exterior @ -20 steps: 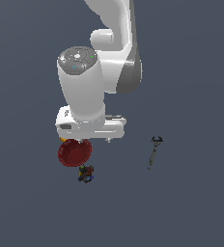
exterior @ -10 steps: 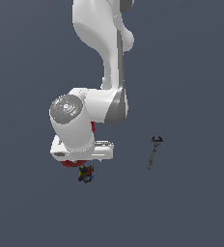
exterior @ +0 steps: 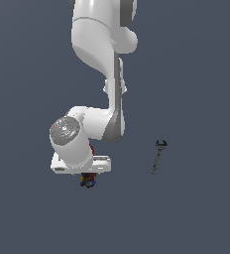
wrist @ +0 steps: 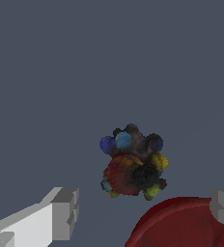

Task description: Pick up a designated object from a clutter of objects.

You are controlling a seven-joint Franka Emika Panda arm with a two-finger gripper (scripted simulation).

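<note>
The exterior view looks steeply down on the bench [exterior: 196, 74] from well off, taking in the hand and lower arm [exterior: 99, 59]. The wrist view sits close above the surface, facing past the hand [wrist: 143, 212]. Both share the dark lump [exterior: 88, 182] [wrist: 133, 161].

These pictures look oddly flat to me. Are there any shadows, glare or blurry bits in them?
Exterior view: even, flat light, no cast shadows on the grey ground, only soft shading on the white arm; the wrench is small yet sharp. Wrist view: no glare; the multicoloured lump looks blocky and coarse, the red plate is cut off at the edge.
</note>
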